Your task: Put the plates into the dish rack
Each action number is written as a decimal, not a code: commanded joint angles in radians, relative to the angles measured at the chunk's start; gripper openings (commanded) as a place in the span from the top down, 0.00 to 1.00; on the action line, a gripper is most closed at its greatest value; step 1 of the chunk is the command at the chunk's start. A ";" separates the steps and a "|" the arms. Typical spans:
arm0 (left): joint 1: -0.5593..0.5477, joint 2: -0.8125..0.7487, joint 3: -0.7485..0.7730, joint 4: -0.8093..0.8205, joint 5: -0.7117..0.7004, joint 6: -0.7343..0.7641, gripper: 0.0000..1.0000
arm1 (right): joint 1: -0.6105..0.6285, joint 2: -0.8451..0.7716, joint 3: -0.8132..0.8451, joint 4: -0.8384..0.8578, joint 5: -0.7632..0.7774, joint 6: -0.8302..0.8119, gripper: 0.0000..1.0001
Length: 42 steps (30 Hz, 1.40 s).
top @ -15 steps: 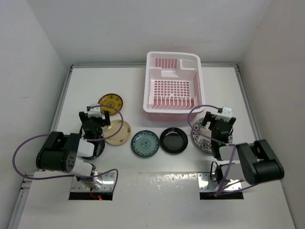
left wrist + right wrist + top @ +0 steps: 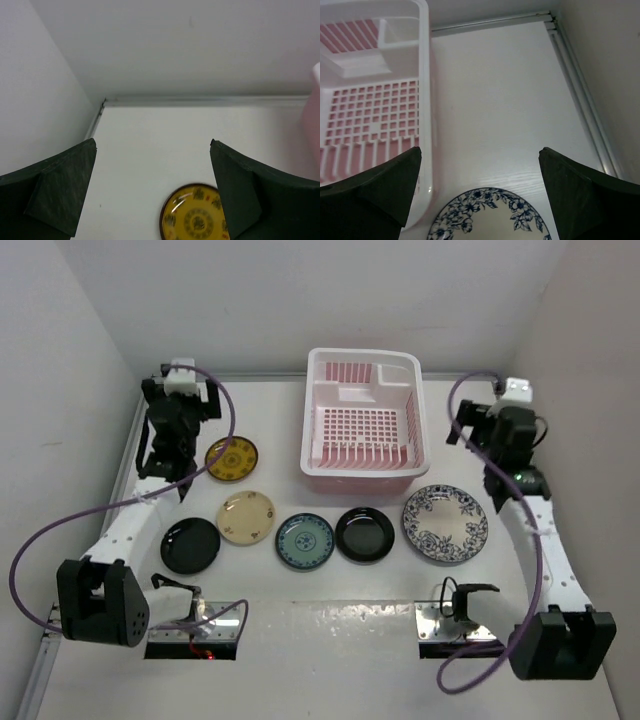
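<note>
While left gripper and right gripper hang spread and empty, six round plates lie flat on the surface near the pink-and-white slotted dish rack: yellow, cream, teal, floral, two glossy black.

The dish rack is smooth moulded plastic, pink with a white rim. At its 6 o'clock, the black plate is glossy glazed ware. The yellow plate has a shiny glaze too. The desk is matt white with a faint wood grain. Both sets of jaws look dark, matt and rubbery.
</note>
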 commanded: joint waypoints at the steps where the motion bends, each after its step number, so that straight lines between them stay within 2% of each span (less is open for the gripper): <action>1: -0.012 -0.037 0.119 -0.329 0.116 0.012 0.00 | -0.121 0.092 0.135 -0.438 -0.436 0.151 0.00; 3: -0.024 -0.037 0.119 -0.380 0.190 -0.029 0.00 | -0.191 0.129 0.167 -0.525 -0.415 0.198 0.00; 5: -0.024 -0.048 0.105 -0.412 0.297 -0.020 0.00 | -0.260 0.189 0.140 -0.542 -0.427 0.250 0.00; 6: -0.024 -0.059 0.105 -0.421 0.395 0.010 0.00 | -0.315 0.214 0.135 -0.545 -0.436 0.259 0.00; 7: -0.034 -0.070 0.090 -0.421 0.425 0.010 0.00 | -0.366 0.249 0.124 -0.559 -0.435 0.270 0.02; 11: -0.034 -0.090 0.056 -0.431 0.442 -0.020 0.00 | -0.483 0.375 0.084 -0.558 -0.367 0.284 0.12; 14: -0.034 -0.109 0.032 -0.421 0.420 -0.020 0.00 | -0.536 0.437 0.038 -0.525 -0.352 0.290 0.12; 17: -0.043 -0.119 0.007 -0.421 0.411 -0.020 0.00 | -0.553 0.496 -0.005 -0.480 -0.415 0.273 0.14; 22: -0.043 -0.128 -0.016 -0.412 0.402 -0.020 0.00 | -0.563 0.605 -0.055 -0.403 -0.424 0.242 0.29; 23: -0.043 -0.128 -0.016 -0.412 0.391 -0.020 0.00 | -0.575 0.635 -0.057 -0.397 -0.425 0.242 0.40; 25: -0.043 -0.128 -0.016 -0.412 0.391 -0.011 0.00 | -0.587 0.649 -0.072 -0.378 -0.435 0.253 0.51; 26: -0.043 -0.128 -0.016 -0.412 0.380 -0.011 0.00 | -0.592 0.650 -0.075 -0.375 -0.432 0.256 0.62; 28: -0.034 -0.128 -0.016 -0.403 0.371 -0.011 0.00 | -0.622 0.654 -0.089 -0.361 -0.427 0.259 0.73; 29: -0.034 -0.128 -0.016 -0.403 0.371 -0.011 0.00 | -0.630 0.647 -0.095 -0.360 -0.422 0.261 0.83; 31: -0.034 -0.119 -0.016 -0.403 0.371 -0.011 0.00 | -0.661 0.634 -0.107 -0.351 -0.416 0.247 0.96; 32: -0.034 -0.119 -0.016 -0.403 0.380 -0.020 0.00 | -0.664 0.616 -0.109 -0.349 -0.413 0.244 1.00; 38: -0.024 -0.099 -0.007 -0.403 0.400 -0.020 0.00 | -0.665 0.447 -0.071 -0.383 -0.312 0.218 1.00; 39: -0.024 -0.090 -0.007 -0.403 0.400 -0.008 0.00 | -0.661 0.365 -0.066 -0.384 -0.300 0.230 1.00; 42: -0.024 -0.080 0.002 -0.403 0.400 0.001 0.00 | -0.626 0.248 -0.026 -0.377 -0.246 0.258 1.00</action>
